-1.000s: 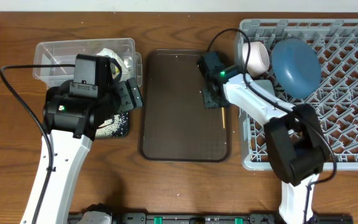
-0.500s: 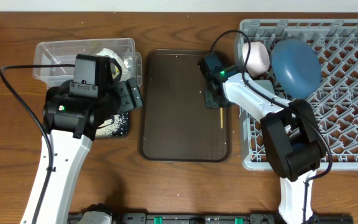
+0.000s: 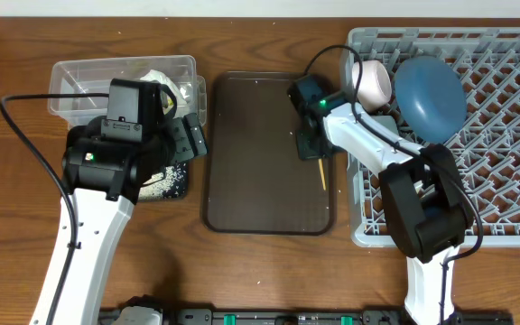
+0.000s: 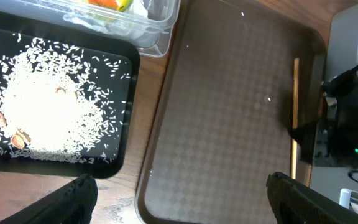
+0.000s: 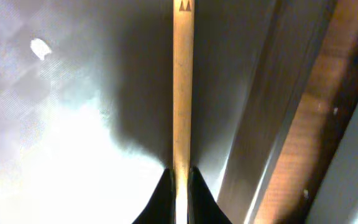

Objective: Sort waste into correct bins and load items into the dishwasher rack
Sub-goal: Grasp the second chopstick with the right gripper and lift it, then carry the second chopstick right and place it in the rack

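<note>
At the right edge of the dark brown serving tray (image 3: 251,181), the right gripper (image 5: 180,179) is pinched shut on a wooden chopstick (image 5: 182,87). The chopstick lies flat, its long axis running straight out from the fingertips. The dishwasher rack (image 3: 513,208) sits just beside, rightward. The left gripper (image 3: 188,135) hangs well apart, spread wide and empty.

tan chopstick (image 5: 182,93), dark brown diamond-patterned tray (image 4: 229,124), white rice (image 4: 42,118).
</note>
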Controlling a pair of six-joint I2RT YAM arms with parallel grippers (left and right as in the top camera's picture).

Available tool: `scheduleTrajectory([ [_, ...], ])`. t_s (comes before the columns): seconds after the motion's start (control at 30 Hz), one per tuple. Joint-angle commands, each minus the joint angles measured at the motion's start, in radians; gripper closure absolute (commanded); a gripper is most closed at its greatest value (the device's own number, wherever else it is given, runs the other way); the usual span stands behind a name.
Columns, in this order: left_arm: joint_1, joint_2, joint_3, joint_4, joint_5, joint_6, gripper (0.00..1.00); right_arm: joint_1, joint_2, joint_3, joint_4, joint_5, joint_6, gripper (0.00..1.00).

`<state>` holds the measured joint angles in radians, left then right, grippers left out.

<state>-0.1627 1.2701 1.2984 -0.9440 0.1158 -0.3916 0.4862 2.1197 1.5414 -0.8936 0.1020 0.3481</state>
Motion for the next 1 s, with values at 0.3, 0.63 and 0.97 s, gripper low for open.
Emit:
scheduleTrajectory([
  [0.3, 0.005, 0.006, -0.005, -0.005, -0.013, 0.006, 0.10, -0.027, -0.285, 0.181, -0.300, 0.024, -0.087, 0.99],
  [0.63, 0.005, 0.006, -0.005, -0.005, -0.013, 0.006, 0.10, -0.087, -0.347, 0.100, -0.444, 0.105, -0.018, 0.99],
  [0.97, 0.005, 0.006, -0.005, -0.005, -0.013, 0.006, 0.10, -0.091, -0.347, -0.077, -0.338, 0.161, 0.012, 0.99],
])
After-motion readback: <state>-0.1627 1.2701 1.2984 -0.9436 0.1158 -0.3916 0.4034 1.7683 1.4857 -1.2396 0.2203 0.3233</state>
